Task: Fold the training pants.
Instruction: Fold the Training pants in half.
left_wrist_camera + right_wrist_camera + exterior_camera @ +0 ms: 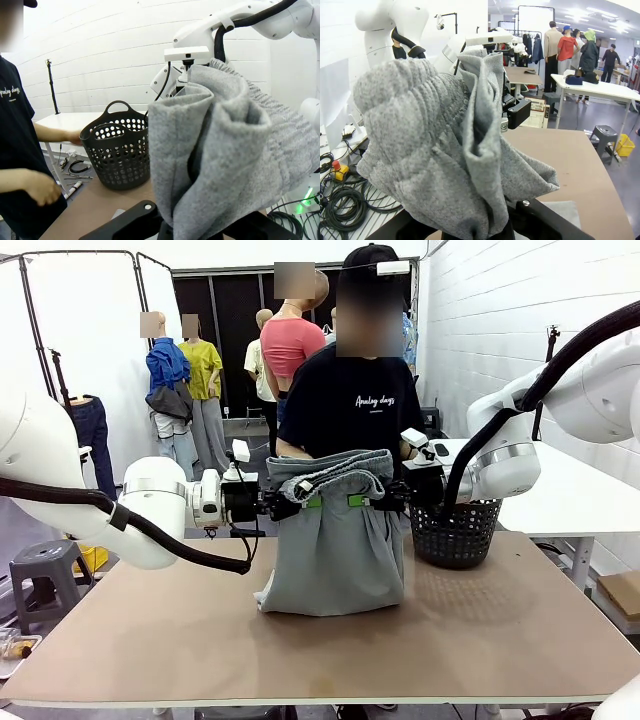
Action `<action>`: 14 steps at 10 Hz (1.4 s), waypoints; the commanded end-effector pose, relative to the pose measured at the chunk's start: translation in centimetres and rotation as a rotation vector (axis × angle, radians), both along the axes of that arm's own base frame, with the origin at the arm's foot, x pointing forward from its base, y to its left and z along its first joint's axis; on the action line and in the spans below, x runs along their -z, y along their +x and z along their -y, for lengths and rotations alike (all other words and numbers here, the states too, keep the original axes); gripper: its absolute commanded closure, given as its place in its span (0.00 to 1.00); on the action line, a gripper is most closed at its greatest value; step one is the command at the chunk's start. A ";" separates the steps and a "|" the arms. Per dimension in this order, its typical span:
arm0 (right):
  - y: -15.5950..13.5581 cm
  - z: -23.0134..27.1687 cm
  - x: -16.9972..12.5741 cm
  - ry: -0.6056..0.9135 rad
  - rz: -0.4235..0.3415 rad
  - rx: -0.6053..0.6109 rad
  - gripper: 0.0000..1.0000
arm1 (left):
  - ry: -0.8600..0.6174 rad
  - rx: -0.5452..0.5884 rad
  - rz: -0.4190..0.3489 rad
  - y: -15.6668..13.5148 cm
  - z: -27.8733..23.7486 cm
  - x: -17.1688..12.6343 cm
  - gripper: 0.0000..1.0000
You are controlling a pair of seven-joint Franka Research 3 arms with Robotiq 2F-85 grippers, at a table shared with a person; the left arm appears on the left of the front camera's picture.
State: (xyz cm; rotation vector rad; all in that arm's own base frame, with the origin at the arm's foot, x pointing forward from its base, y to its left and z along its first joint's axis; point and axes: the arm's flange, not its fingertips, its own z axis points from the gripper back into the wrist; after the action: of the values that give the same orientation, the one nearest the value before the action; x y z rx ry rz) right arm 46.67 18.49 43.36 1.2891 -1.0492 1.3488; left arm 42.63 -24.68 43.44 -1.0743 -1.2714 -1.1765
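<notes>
1. Front view: the training pants hang between the two arms above the middle of the bench, waistband uppermost and slumped over itself, lower hem touching or just grazing the bench top.
2. Left claw is clamped on the front of the pants near the middle of the waistband; right claw is clamped a short way to the right at the same height. Green pads show against the grey cloth on both sides.
3. A black mesh basket stands on the bench just right of the pants. A person stands at the far side, behind the cloth.
4. Step in hand, as I judge it: the garment is lifted and spread, fold not yet laid. Next move likely calls for both arms to travel together, lowering the hem onto the bench and carrying the waistband over it without letting the cloth bunch.
5. Left wrist view adds the basket's perforated wall and handle and the person's hand held free, near the bench's far edge; the fabric bulges close to the lens.
6. Right wrist view adds the ribbed elastic waistband in detail, and bare bench beyond it.
</notes>
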 end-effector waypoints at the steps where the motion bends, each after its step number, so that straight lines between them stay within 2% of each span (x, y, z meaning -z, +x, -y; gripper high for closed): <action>1: -0.3 0.1 -0.2 0.023 -0.003 0.000 1.00 | 0.006 -0.004 0.013 -0.2 0.2 -0.5 1.00; 14: -0.3 0.1 -0.2 0.023 -0.003 0.000 1.00 | 0.006 -0.004 0.013 -0.2 0.2 -0.5 1.00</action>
State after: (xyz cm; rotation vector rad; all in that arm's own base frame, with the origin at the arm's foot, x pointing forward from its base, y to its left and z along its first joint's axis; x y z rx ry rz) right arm 46.67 18.49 43.36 1.2891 -1.0492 1.3488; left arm 42.63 -24.68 43.45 -1.0743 -1.2714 -1.1765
